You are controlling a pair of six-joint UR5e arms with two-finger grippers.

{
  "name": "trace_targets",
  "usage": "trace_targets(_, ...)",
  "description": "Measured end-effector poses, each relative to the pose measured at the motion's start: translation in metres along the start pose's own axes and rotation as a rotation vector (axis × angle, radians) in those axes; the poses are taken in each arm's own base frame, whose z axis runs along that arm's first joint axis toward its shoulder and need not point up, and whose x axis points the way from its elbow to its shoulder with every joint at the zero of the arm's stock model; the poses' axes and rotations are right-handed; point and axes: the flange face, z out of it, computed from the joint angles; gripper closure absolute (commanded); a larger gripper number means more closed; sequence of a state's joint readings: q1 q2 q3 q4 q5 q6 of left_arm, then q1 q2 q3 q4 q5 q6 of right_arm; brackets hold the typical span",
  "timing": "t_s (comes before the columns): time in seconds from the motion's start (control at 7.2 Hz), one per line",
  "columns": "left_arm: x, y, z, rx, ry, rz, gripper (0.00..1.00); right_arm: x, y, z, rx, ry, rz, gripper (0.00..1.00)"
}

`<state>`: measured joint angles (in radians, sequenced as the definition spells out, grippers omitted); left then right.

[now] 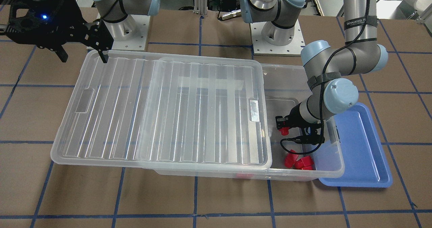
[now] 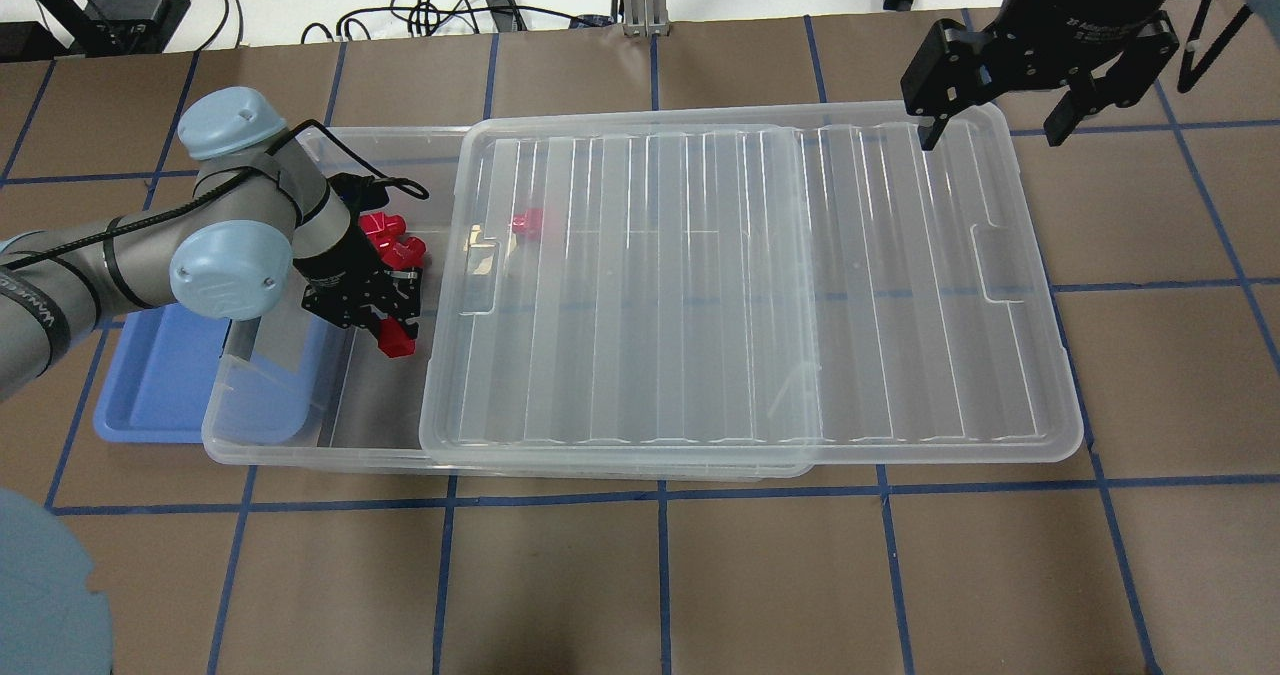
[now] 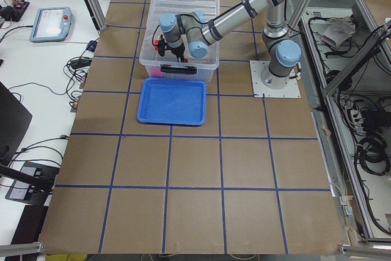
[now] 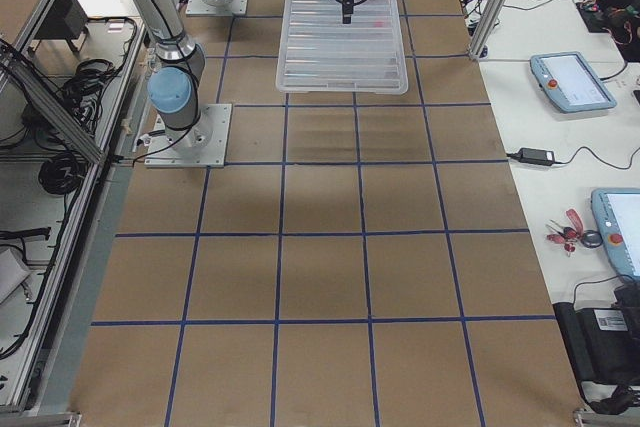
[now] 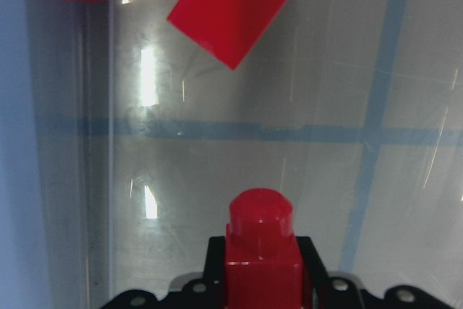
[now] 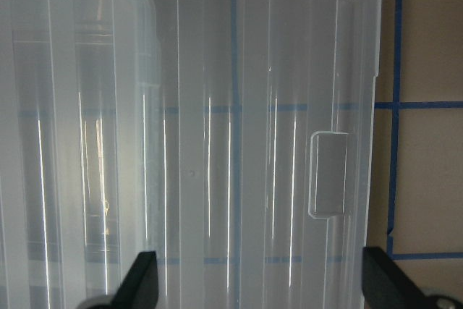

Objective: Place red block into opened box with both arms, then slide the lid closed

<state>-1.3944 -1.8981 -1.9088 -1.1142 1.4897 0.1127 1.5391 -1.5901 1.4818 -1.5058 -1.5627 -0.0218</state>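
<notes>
The clear box (image 2: 300, 452) lies lengthwise on the table, open at its left end. Its ribbed lid (image 2: 750, 285) is slid rightward, overhanging the right end. My left gripper (image 2: 397, 327) hangs inside the open end, shut on a red block (image 2: 398, 346). In the left wrist view that block (image 5: 260, 215) points stub-forward over the box floor. Several other red blocks (image 2: 385, 235) lie in the far corner, and one (image 2: 527, 222) shows under the lid. My right gripper (image 2: 990, 137) hovers open above the lid's far right corner, with its fingertips (image 6: 143, 280) spread over the lid's handle end.
A shallow blue tray (image 2: 160, 385) sits against the box's left end, partly under it. The arm bases (image 1: 125, 35) stand on plates on the near side of the box. Brown table with blue tape lines (image 2: 660, 575) stretches in front.
</notes>
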Motion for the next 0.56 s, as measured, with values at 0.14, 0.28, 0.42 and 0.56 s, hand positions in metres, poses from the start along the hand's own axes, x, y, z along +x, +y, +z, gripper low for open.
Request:
trace_targets(0.14, -0.0008, 0.0001, 0.0006, -0.001, 0.001, 0.001, 0.33, 0.0002, 0.0003, 0.0003, 0.000, -0.001, 0.000, 0.00)
trace_targets(0.28, -0.0019, -0.0001, 0.0006, -0.001, 0.001, 0.001, 0.12, 0.0001, 0.0006, 0.0003, -0.001, -0.002, 0.000, 0.00)
trace_targets(0.42, -0.0027, -0.0001, 0.0001, 0.000, 0.002, -0.001, 0.09, 0.0002, 0.0009, 0.0014, -0.004, -0.001, -0.001, 0.00)
trace_targets(0.56, -0.0027, 0.0005, -0.0016, 0.002, 0.002, -0.002, 0.00, 0.0003, 0.0011, 0.0027, -0.007, 0.000, -0.002, 0.00)
